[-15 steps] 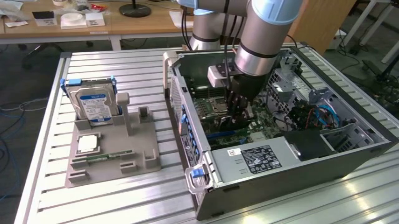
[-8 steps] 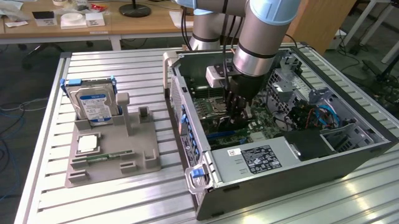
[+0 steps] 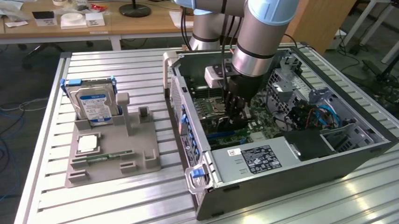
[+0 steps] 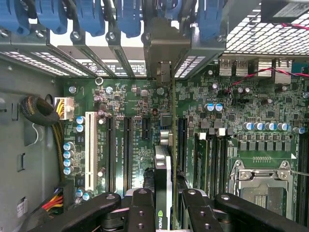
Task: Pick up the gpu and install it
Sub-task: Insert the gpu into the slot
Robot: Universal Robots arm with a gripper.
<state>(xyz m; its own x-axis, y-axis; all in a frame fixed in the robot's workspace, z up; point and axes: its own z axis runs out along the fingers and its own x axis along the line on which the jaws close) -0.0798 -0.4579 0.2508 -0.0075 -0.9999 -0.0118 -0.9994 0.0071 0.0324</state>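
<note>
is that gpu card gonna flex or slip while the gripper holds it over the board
The gpu is a thin card held edge-on between the gripper fingers, so it probably stays stiff. Its slim edge gives little to hold, so it might tilt. Over the motherboard, it looks fragile.

A ribbed, matt aluminium table (image 3: 124,65) is seen under a grey sheet-metal computer case (image 3: 324,163). A green, matt motherboard (image 4: 140,125) is shown, and the gpu (image 4: 163,193) is edged in silvery metal between black matt plastic-looking fingers (image 4: 142,212).
</note>
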